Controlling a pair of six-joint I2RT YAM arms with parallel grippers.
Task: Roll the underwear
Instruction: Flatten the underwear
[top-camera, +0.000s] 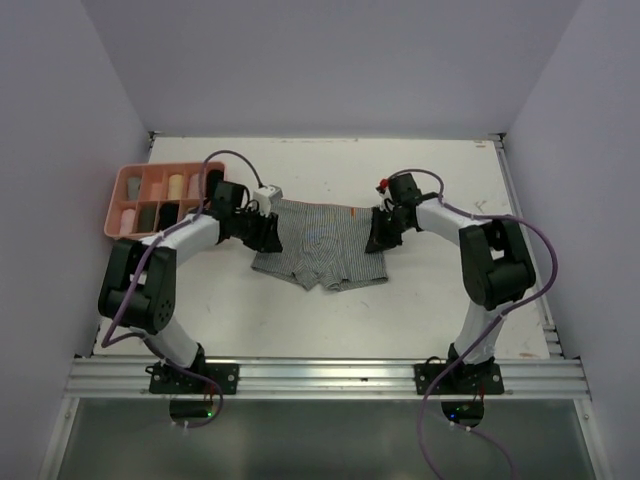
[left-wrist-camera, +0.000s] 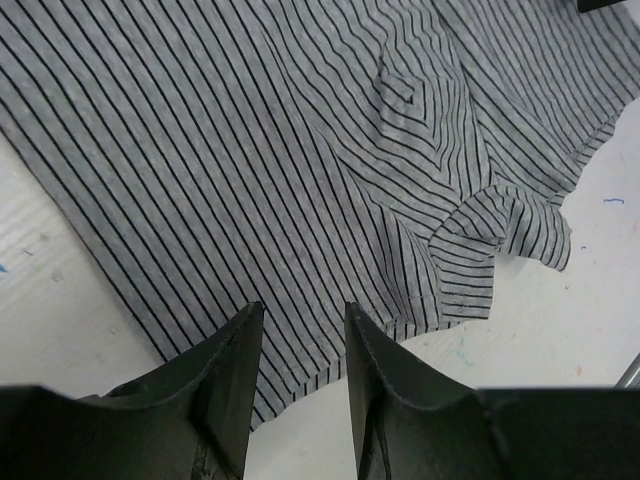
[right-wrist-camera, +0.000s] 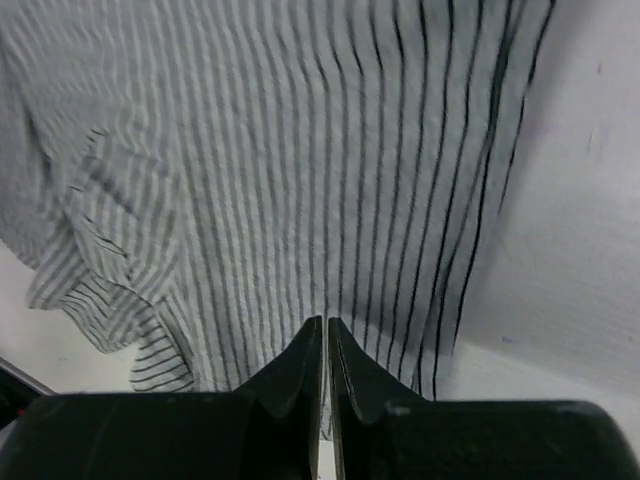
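Underwear (top-camera: 320, 245) flat on desk (top-camera: 440, 170), unrolled; all rolling left to do. Left tool (left-wrist-camera: 302, 312) parted over one edge, holding nothing; right tool (right-wrist-camera: 325, 325) nearly shut at opposite edge, holding nothing.

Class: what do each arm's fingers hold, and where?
Right arm's fingers hold nothing, just above the striped underwear near its right edge; left arm's fingers are open, holding nothing.

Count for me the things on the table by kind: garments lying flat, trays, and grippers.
Garments lying flat: 1, the striped underwear
Trays: 1, the pink tray
Grippers: 2, the left gripper and the right gripper
Total: 4
The rolled pieces inside the tray are left out of the count.
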